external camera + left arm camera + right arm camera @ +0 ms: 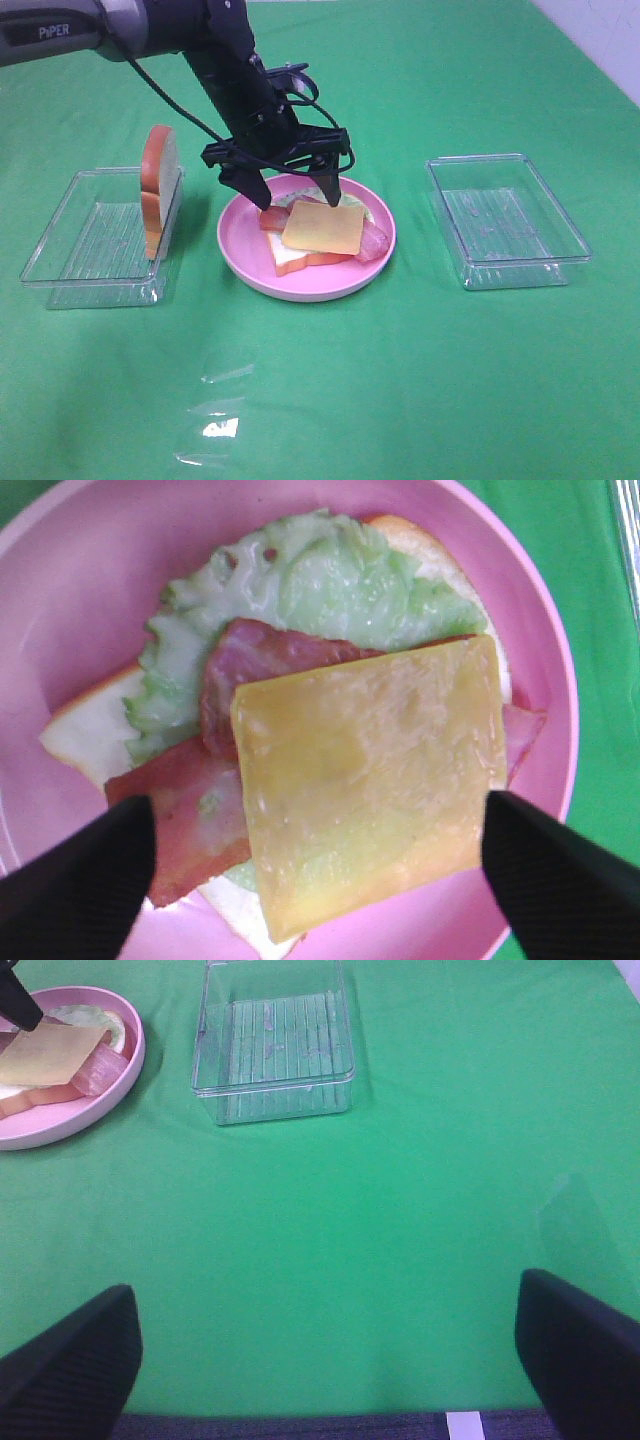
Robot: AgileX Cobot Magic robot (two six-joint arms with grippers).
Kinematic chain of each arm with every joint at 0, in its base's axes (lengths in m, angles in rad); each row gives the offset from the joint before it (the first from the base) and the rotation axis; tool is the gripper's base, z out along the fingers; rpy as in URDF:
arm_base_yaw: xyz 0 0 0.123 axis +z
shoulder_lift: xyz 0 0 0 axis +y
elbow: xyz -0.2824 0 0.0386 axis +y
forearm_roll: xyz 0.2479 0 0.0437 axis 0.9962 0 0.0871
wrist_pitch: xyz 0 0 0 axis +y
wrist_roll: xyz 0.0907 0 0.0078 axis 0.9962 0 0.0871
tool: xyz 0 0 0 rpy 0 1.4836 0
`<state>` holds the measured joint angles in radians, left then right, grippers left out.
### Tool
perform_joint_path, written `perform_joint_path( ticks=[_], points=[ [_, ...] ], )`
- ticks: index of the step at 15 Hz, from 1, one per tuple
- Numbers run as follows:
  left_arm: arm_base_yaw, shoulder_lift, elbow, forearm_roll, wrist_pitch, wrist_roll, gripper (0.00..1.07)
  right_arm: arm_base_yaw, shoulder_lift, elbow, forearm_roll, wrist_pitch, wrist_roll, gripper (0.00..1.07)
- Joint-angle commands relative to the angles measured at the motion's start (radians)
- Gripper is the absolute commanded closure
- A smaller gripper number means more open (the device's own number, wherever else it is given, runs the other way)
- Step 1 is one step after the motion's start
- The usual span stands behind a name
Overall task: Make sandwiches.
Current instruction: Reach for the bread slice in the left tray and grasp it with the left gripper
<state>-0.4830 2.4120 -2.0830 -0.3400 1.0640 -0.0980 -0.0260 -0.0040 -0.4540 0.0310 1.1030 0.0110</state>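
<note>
Our left hand (pixel 294 190) hovers, fingers apart, above the glossy yellow cheese square (pixel 323 226) topping bacon (pixel 190 820), ruffled lettuce (pixel 310 580) and bread (pixel 85 730) on the round pink plate (pixel 240 250); our right hand (pixel 330 1350) spread wide over green cloth

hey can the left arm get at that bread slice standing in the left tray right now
Probably yes. The left end effector is open and empty above the pink plate, and the upright bread slice leans on the left tray's right wall, with nothing between them.
</note>
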Motion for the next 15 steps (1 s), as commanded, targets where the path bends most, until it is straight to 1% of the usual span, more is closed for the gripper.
perform_joint_path(
  ticks=[1,3,5,6,7,8,10,11,12,13,15],
  points=[
    [-0.002,-0.005,-0.099,0.012,0.066,-0.001,0.06,-0.001,-0.028,0.002,0.0,-0.004,-0.001,0.09],
    [-0.002,-0.005,-0.212,0.012,0.143,-0.002,0.06,-0.001,-0.028,0.002,0.0,-0.004,-0.001,0.09],
    [-0.002,-0.005,-0.35,0.017,0.235,-0.006,0.06,-0.001,-0.028,0.002,0.0,-0.004,-0.001,0.09],
    [-0.002,-0.006,-0.377,0.023,0.254,-0.013,0.06,-0.001,-0.028,0.002,0.0,-0.004,-0.001,0.09],
    [-0.001,-0.043,-0.432,0.06,0.257,-0.045,0.06,-0.001,-0.028,0.002,0.0,-0.004,-0.001,0.09],
    [-0.001,-0.071,-0.432,0.089,0.257,-0.045,0.06,-0.001,-0.028,0.002,0.0,-0.004,-0.001,0.09],
    [0.002,-0.128,-0.43,0.207,0.257,-0.087,0.06,-0.001,-0.028,0.002,0.0,-0.004,-0.001,0.09],
    [0.009,-0.143,-0.426,0.234,0.257,-0.094,0.06,-0.001,-0.028,0.002,0.0,-0.004,-0.001,0.09],
    [0.021,-0.171,-0.413,0.245,0.257,-0.108,0.06,-0.001,-0.028,0.002,0.0,-0.004,-0.001,0.09],
    [0.037,-0.202,-0.381,0.245,0.257,-0.106,0.06,-0.001,-0.028,0.002,0.0,-0.004,-0.001,0.09],
    [0.077,-0.262,-0.281,0.246,0.257,-0.106,0.06,-0.001,-0.028,0.002,0.0,-0.004,-0.001,0.09]
  ],
)
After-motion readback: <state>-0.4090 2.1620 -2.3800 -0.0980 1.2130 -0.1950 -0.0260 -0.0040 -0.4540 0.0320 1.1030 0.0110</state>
